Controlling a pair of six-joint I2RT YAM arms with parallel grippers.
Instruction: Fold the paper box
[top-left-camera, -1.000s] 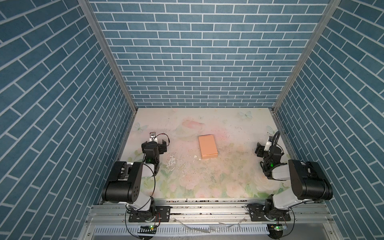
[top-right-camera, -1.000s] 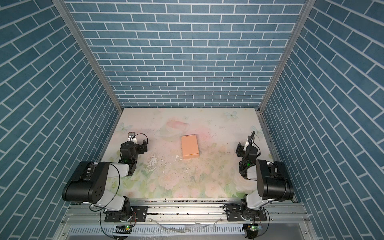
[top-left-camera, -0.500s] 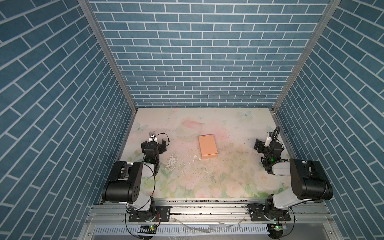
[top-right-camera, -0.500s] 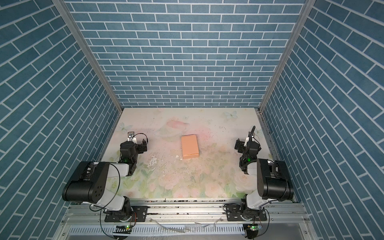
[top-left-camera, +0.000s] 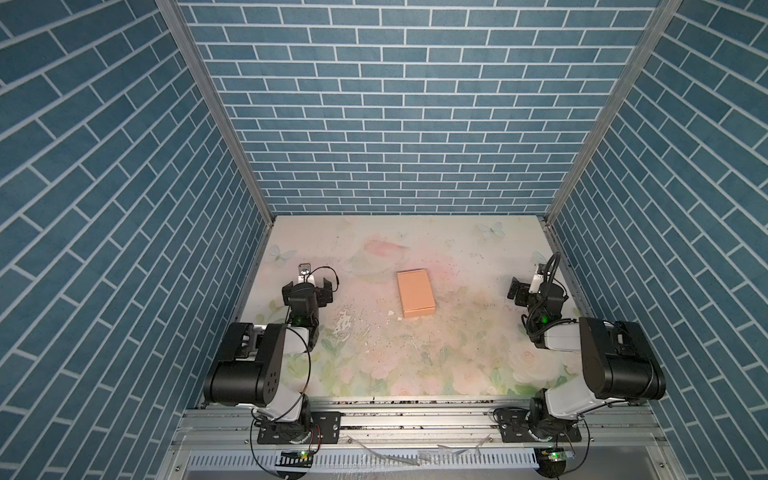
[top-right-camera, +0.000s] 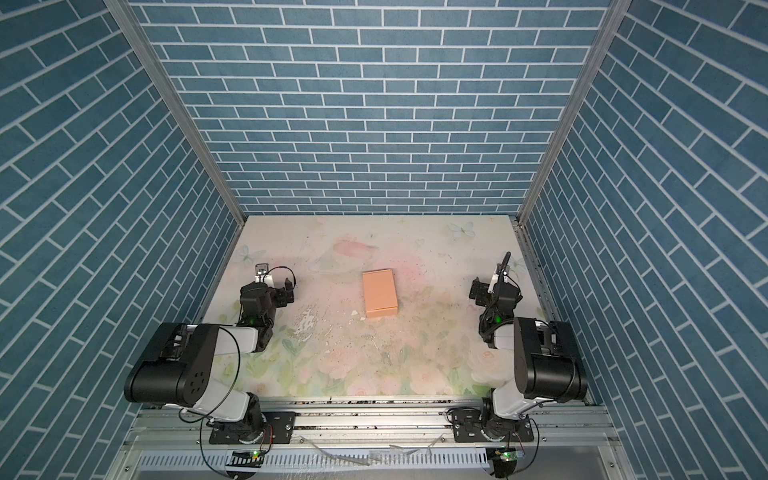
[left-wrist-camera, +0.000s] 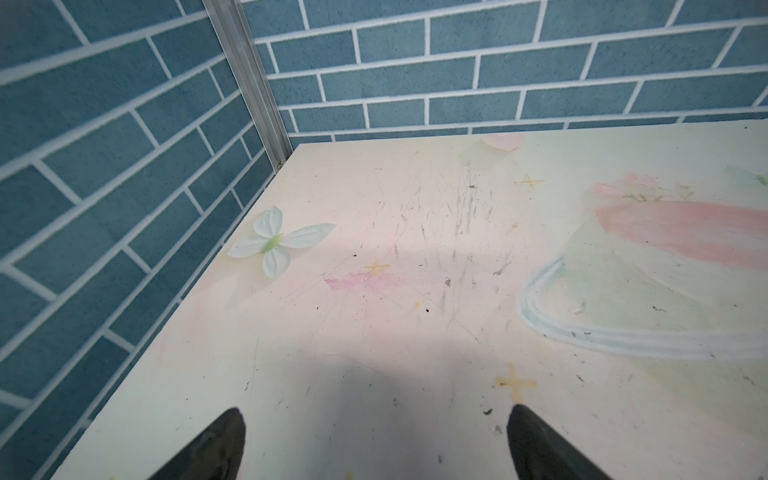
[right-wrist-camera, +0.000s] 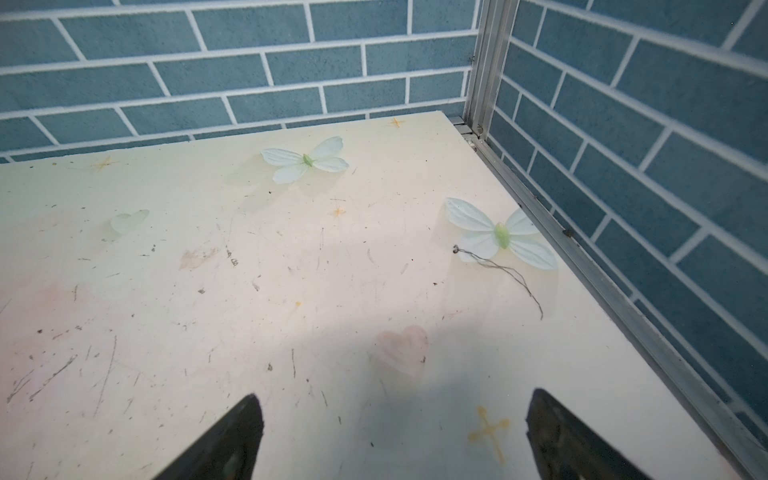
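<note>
Edges: blue brick walls (top-left-camera: 395, 124) close the worktop (top-left-camera: 457, 353) on the left, back and right; a metal rail (top-left-camera: 415, 419) runs along the near edge, carrying both arm bases
Open room: wide bare floral surface all around the box (top-left-camera: 415, 293) – well apart from every wall and from both arms; only specks and scuffs lie on it
Left tool (top-left-camera: 307, 286): low by the left wall; the left wrist view shows its two dark fingertips (left-wrist-camera: 232, 419) spread wide over bare worktop, nothing between them
Right tool (top-left-camera: 530, 291): close to the right wall; in its wrist view (right-wrist-camera: 395, 399) the jaws stand wide apart and empty, a thin dark thread (right-wrist-camera: 498, 270) lying ahead near the corner
Change: the right tool sits slightly nearer the back wall than a second ago and looks wider; box and left tool unmoved
Box place: near the worktop's middle in both top views (top-right-camera: 380, 293), between the tools, touched by neither
Box pose: flat and closed; long axis runs near-to-far – the far end leans a little to the left, and the short near face shows
</note>
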